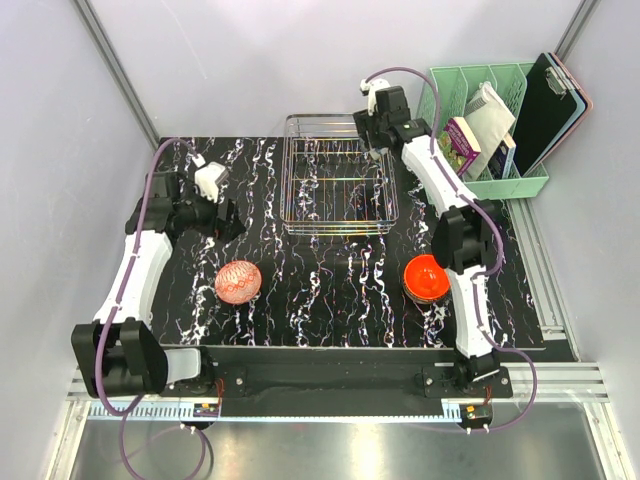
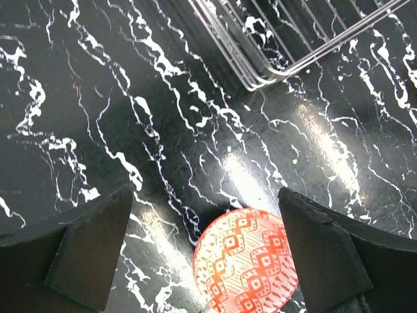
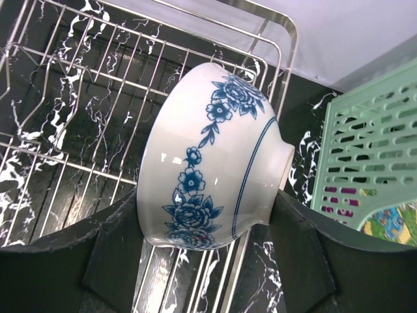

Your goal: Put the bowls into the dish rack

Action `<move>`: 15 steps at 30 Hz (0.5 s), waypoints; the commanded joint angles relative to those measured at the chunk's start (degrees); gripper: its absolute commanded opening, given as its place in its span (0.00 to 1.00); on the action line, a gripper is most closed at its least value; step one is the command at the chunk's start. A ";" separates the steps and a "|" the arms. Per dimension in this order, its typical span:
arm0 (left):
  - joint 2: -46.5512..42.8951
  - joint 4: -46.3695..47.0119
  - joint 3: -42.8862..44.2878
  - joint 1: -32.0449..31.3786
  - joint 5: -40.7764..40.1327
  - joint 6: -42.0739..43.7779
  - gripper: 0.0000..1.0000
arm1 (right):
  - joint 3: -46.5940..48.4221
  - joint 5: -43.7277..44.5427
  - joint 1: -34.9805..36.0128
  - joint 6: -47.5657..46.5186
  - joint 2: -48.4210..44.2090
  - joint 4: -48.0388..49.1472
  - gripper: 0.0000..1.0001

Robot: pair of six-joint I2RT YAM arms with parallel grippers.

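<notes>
Right gripper (image 1: pixel 377 142) jaws clamped on blue-and-white bowl (image 3: pixel 208 156), tilted on its side over the dish rack (image 1: pixel 338 190) far-right corner; left gripper (image 1: pixel 215 213) jaws wide apart, empty, left of rack; net-patterned bowl (image 1: pixel 238 282) and orange-red bowl (image 1: pixel 426 276) in front of rack, well apart.

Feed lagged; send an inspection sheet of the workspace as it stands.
Surface: black white-veined tabletop, nothing spilled seen.
Job's things: silvery wire dish rack, no bowl inside; red-patterned bowl upright and glossy orange-red bowl on tabletop.
Clutter: mint-green plastic organiser holding books.
Grippers: left gripper open, not touching patterned bowl; right gripper shut on blue-and-white floral bowl over rack.
Cables: purple cables along arms.
Surroundings: plain grey walls.
</notes>
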 commanded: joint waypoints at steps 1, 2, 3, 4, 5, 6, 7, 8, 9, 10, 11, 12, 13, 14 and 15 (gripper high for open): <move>-2.46 0.89 -1.18 1.43 2.19 1.23 0.99 | 4.41 2.69 1.21 -2.43 2.45 4.53 0.00; -2.72 0.72 -1.71 1.70 2.27 1.23 0.99 | 4.58 2.68 1.30 -2.60 2.71 4.62 0.00; -2.73 0.72 -2.06 2.05 2.45 1.49 0.99 | 5.11 2.68 1.56 -2.78 3.58 4.79 0.00; -2.99 0.54 -2.58 2.14 2.36 1.67 0.99 | 5.46 2.77 1.74 -2.96 3.94 4.80 0.00; -2.99 0.54 -2.85 2.31 2.36 1.67 0.99 | 5.72 3.12 1.92 -3.22 4.20 5.06 0.00; -3.08 0.54 -3.03 2.84 2.45 1.67 0.99 | 5.99 3.56 2.18 -3.66 4.90 5.32 0.00; -3.25 0.45 -3.55 2.93 2.62 1.93 0.99 | 6.08 4.17 2.27 -4.01 5.08 5.58 0.00; -3.34 0.45 -3.64 3.28 2.71 2.11 0.99 | 6.08 4.53 2.44 -4.27 5.43 6.02 0.00; -3.43 0.45 -3.91 3.72 3.06 2.03 0.99 | 6.34 4.88 2.44 -4.54 6.13 6.20 0.00; -3.52 0.37 -4.17 3.90 3.33 2.11 0.99 | 6.34 5.05 2.62 -4.80 6.49 6.29 0.00; -3.52 0.28 -4.35 3.98 3.42 2.11 0.99 | 6.25 5.23 2.79 -5.15 6.67 6.64 0.00; -3.69 0.28 -4.43 4.25 3.59 2.29 0.99 | 6.25 5.49 2.88 -5.85 7.19 6.90 0.00; -3.87 0.10 -4.78 4.42 3.77 2.38 0.99 | 6.17 6.02 3.23 -6.03 7.46 7.17 0.00; -3.87 0.10 -4.87 4.42 3.86 2.46 0.99 | 6.08 6.02 3.41 -6.38 7.72 7.60 0.00; -3.95 -0.07 -4.87 4.77 4.03 2.72 0.99 | 5.90 6.28 3.76 -7.08 8.16 7.87 0.00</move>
